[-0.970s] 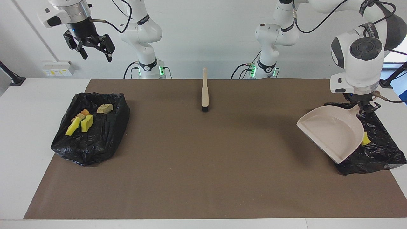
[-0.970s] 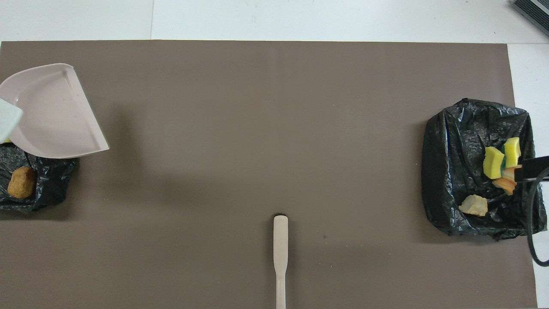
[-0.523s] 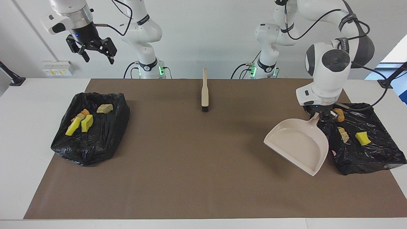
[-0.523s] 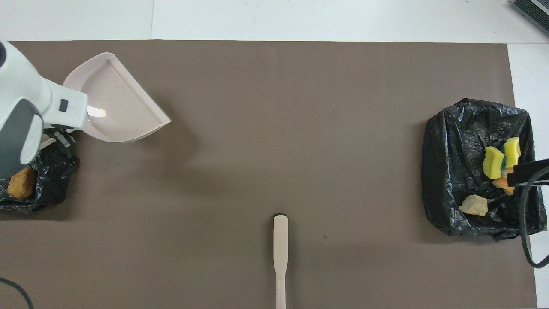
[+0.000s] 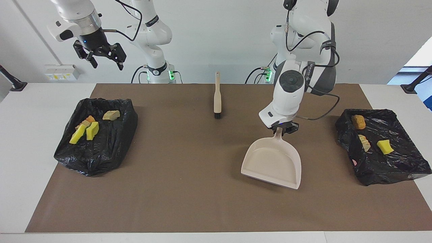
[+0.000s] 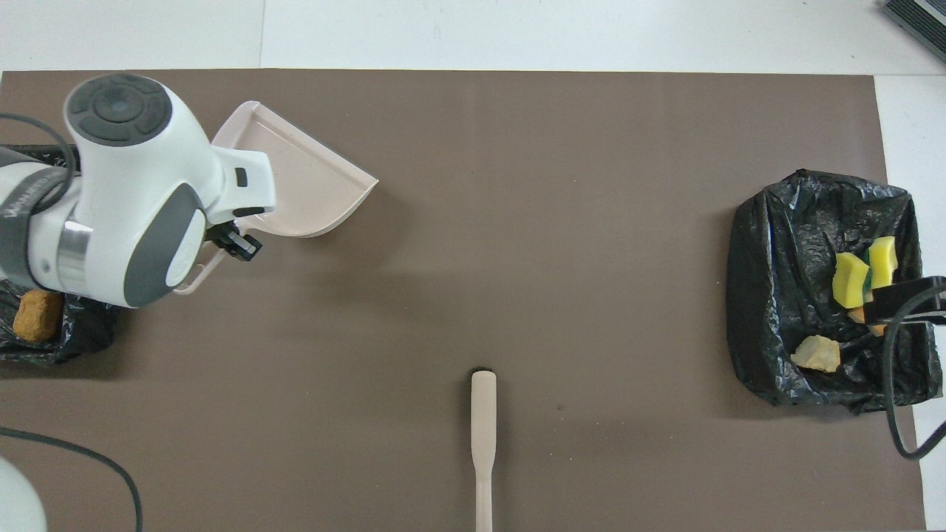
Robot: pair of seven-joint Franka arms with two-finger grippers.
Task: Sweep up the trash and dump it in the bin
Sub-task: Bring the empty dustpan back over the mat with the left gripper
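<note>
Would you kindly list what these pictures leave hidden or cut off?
- Overhead view: the bin at the left arm's end is mostly covered by the left arm and cut by the edge; only the bread roll shows.
- Overhead view: the brush handle is cut off by the bottom edge.
- Overhead view: the right gripper shows only partly, covering trash.

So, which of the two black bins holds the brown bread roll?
The black bin at the left arm's end of the table. The golden-brown bread roll lies in it; the bin at the right arm's end holds only yellow, orange and pale pieces.
</note>
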